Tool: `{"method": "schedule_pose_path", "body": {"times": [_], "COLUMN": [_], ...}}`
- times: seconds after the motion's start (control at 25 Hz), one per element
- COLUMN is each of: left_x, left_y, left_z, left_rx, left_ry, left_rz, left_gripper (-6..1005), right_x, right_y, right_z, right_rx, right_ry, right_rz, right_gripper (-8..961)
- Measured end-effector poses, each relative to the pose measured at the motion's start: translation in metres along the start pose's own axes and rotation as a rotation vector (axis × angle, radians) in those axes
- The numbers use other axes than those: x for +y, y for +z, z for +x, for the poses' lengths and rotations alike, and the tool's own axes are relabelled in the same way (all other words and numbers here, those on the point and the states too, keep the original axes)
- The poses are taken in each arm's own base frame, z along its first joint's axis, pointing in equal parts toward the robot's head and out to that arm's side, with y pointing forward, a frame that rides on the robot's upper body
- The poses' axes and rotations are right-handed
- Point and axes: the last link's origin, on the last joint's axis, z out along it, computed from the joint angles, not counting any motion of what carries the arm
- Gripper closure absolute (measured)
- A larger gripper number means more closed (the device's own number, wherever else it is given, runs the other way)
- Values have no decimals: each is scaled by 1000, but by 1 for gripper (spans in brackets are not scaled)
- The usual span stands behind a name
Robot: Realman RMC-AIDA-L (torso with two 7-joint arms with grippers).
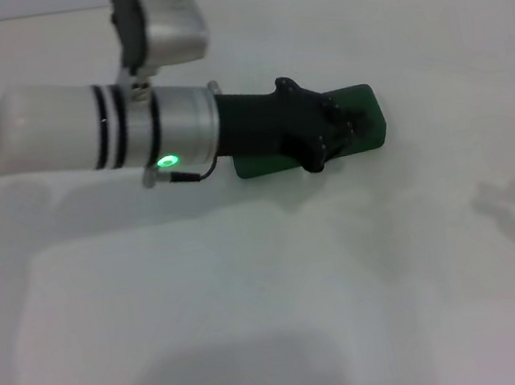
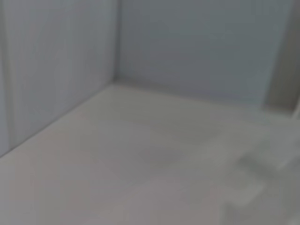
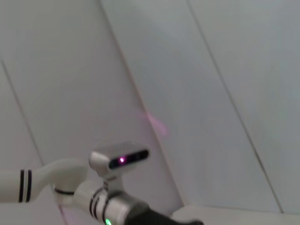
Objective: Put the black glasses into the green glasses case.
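The bare white table (image 1: 264, 349) lay nearest the head camera, carrying only shadows. Beyond it, toward 12 o'clock, the left arm reached in from 9 o'clock, and its left claw (image 1: 346, 128) sat directly over the green glasses case (image 1: 367, 110), hiding most of it; only the case's far end and a strip of its near edge showed. Whether the claw was spread or pressed together could not be told, since its tips merged with the dark case. The black glasses were not visible anywhere; they may have been under the claw or already in the case. The step looked like placing or closing at the case. Next, the claw would need to lift straight up without dragging the case. The right claw was out of sight.
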Motion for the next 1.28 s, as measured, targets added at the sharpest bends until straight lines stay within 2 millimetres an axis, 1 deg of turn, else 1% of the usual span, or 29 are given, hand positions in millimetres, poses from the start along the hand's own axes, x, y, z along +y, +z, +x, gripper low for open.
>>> {"method": "schedule_pose_path", "body": {"times": [0.04, 0.12, 0.2, 0.24, 0.28, 0.36, 0.52, 0.56, 0.6, 0.76, 0.96, 1.12, 1.28], "left_x": [5, 16, 33, 39, 47, 57, 66, 68, 69, 73, 75, 77, 78], "left_y": [-5, -24, -49, -58, -70, -91, -127, -134, -140, -152, -154, -154, -154], "left_z": [2, 3, 3, 1, -1, -8, -22, -26, -30, -41, -46, -50, -52], "left_rx": [33, 125, 244, 279, 324, 358, 428, 442, 452, 442, 434, 420, 413], "left_ry": [-8, -4, 48, 61, 76, 69, 28, 20, 15, 5, 6, -4, 0], "left_rz": [-25, -77, -134, -148, -173, -219, -225, -212, -199, -172, -166, -170, -170], "left_gripper": [941, 932, 923, 919, 842, 689, 505, 459, 459, 457, 454, 454, 454], "right_x": [1, 4, 7, 9, 9, 11, 13, 14, 14, 17, 21, 23, 23], "right_y": [0, 5, 15, 21, 26, 38, 66, 73, 78, 96, 110, 121, 123], "right_z": [0, 1, 1, 0, -1, -2, -10, -12, -14, -20, -24, -27, -29], "right_rx": [8, 27, 50, 62, 70, 90, 119, 125, 131, 134, 121, 106, 90], "right_ry": [-11, -38, -65, -74, -78, -80, -94, -101, -106, -122, -129, -126, -127], "right_rz": [-10, -48, -109, -140, -163, -217, -320, -346, -366, -428, -472, -503, -501], "right_gripper": [795, 778, 747, 732, 716, 685, 623, 586, 548, 399, 166, 159, 155]}}
